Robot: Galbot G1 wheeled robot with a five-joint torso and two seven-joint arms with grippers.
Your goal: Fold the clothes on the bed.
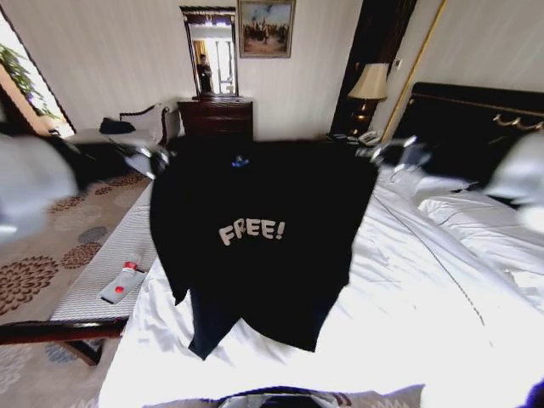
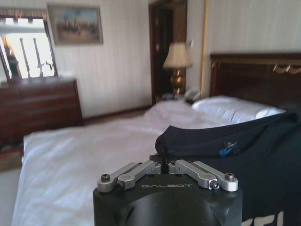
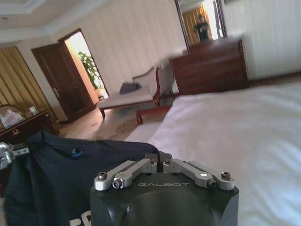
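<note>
Big hotel bedroom here: striped pale walls, a dark dresser [image 1: 216,117] under a mirror [image 1: 210,51], a lamp [image 1: 370,83] glowing by the tall headboard, and the bed [image 1: 425,280] spread wide with its white duvet.

And up in the air over that duvet hangs the black T-shirt [image 1: 255,246], "FREE!" facing the robot, stretched out flat between the two arms. The left gripper [image 2: 164,165] has one shoulder, fingers clamped together on the fabric by the collar seam; you can see the cloth bunched right at the pinch in its wrist view. The right gripper [image 3: 159,161] has the other shoulder, pinched tight on the fabric in the same way. Both sit level, well apart, at either top corner.

So the shirt's long axis runs straight down, collar up top, hem trailing at the bottom and just brushing or nearly brushing the duvet near the foot of the bed; hard to say which. The bed lies directly beneath and ahead of both grippers, neither arm nearer than the other. To my eye, laying it flat depends on that: hem low, shoulders high, mattress stretching away toward the pillows [image 1: 463,208].
</note>
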